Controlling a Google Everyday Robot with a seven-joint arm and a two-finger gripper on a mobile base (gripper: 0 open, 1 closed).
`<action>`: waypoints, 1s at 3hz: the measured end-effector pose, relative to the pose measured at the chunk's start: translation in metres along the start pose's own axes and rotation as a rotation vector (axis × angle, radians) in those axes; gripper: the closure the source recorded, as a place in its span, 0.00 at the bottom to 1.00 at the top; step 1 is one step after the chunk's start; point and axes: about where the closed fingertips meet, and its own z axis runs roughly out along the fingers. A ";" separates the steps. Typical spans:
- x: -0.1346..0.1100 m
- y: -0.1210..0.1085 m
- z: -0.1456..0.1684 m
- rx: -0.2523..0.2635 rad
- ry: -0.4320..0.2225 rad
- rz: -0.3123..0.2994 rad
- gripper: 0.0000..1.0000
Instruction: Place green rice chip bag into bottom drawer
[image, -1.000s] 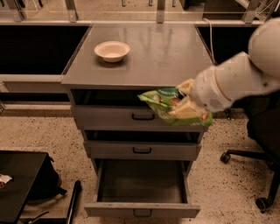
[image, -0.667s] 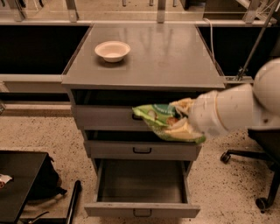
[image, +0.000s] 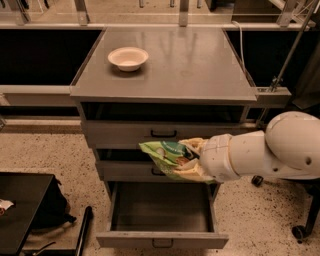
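Note:
The green rice chip bag (image: 167, 154) hangs in the air in front of the middle drawer, just above the bottom drawer (image: 162, 206), which is pulled out with a bare grey floor. My gripper (image: 192, 159) comes in from the right on a white arm and is shut on the bag's right side, its yellowish fingers partly hidden by the foil. The bag lies roughly level, its free end pointing left.
A white bowl (image: 128, 58) stands on the cabinet top (image: 190, 65) at back left. The two upper drawers (image: 130, 134) are shut. A black bag (image: 47, 210) and a dark table (image: 20, 210) sit on the floor at left; a chair base (image: 302, 230) is at right.
The arm has carried the bag downward and a little left, from the level of the top drawer to just above the open bottom drawer.

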 end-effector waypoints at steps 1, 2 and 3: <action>0.021 0.020 0.045 -0.037 0.002 -0.033 1.00; 0.052 0.041 0.105 -0.035 0.009 -0.064 1.00; 0.087 0.061 0.160 -0.033 0.028 -0.042 1.00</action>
